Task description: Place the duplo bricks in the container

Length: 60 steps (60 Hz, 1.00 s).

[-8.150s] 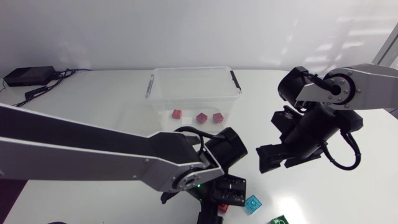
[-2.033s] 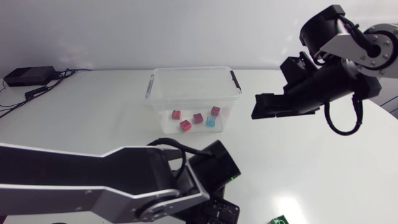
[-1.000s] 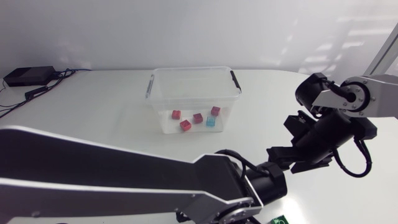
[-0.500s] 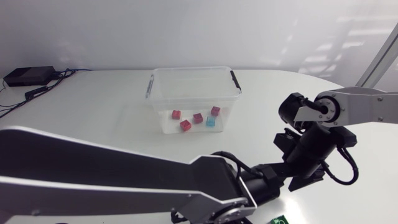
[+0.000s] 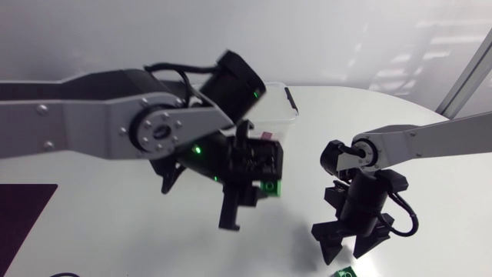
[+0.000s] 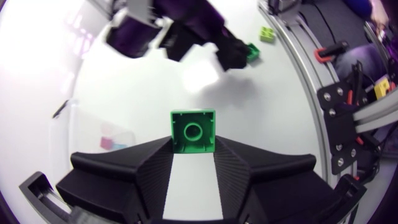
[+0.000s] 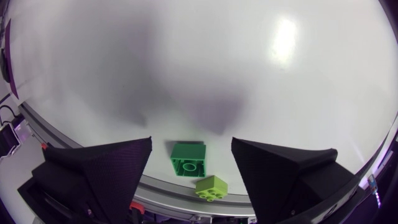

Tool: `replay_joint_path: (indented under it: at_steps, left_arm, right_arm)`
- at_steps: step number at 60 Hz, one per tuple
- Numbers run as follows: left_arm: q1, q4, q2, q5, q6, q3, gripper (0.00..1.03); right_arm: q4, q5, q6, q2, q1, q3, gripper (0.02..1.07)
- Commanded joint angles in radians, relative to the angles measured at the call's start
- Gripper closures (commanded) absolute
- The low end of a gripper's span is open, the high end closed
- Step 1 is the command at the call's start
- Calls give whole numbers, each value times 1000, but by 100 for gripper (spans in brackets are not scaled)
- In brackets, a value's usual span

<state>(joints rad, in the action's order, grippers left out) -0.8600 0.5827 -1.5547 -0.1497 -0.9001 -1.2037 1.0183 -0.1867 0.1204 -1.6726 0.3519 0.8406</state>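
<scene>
My left gripper [image 5: 257,181] hangs high over the table's middle, shut on a green duplo brick [image 6: 193,130] whose hollow underside faces the wrist camera; the same brick [image 5: 269,187] shows in the head view. Behind that arm stands the clear container [image 5: 290,104], mostly hidden, holding pink and blue bricks [image 6: 112,142]. My right gripper [image 5: 346,245] points down near the front edge, open. A second green brick [image 7: 188,159] lies on the table between and below its fingers, untouched. A lime brick [image 7: 211,186] lies just beside it.
The table's front edge and a metal rail [image 7: 155,186] run right by the two loose bricks. My left arm's big links [image 5: 154,123] span the left half of the table above its surface.
My left gripper has shut on the green brick and risen from the front edge up toward the container. My right arm has swung down and forward over the other green brick.
</scene>
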Motion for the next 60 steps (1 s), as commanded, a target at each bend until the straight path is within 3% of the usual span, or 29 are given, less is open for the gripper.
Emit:
replay_joint_path:
  at_steps: [1, 7, 26, 34, 39, 43, 60]
  left_arm:
    - [81, -60, 47, -16, 75, -56, 84]
    - [165, -150, 48, -24, 148, -86, 84]
    - [331, -412, -4, 24, 339, -88, 84]
    - [383, -472, -47, 47, 385, -82, 84]
    - [404, -478, -71, 47, 405, -76, 84]
    - [408, -483, -91, 53, 412, -60, 75]
    - [426, -547, -142, 113, 429, -30, 18]
  right_arm:
    - [14, 4, 15, -32, 10, -14, 22]
    - [8, 7, 18, -33, 21, -21, 31]
    - [-11, 26, 13, -38, 19, -64, 34]
    - [-20, 24, 7, -42, 42, -72, 52]
    - [-26, 23, 2, -42, 50, -67, 69]
    - [-26, 18, -8, -41, 50, -61, 80]
    - [92, 16, -10, 77, 45, 26, 81]
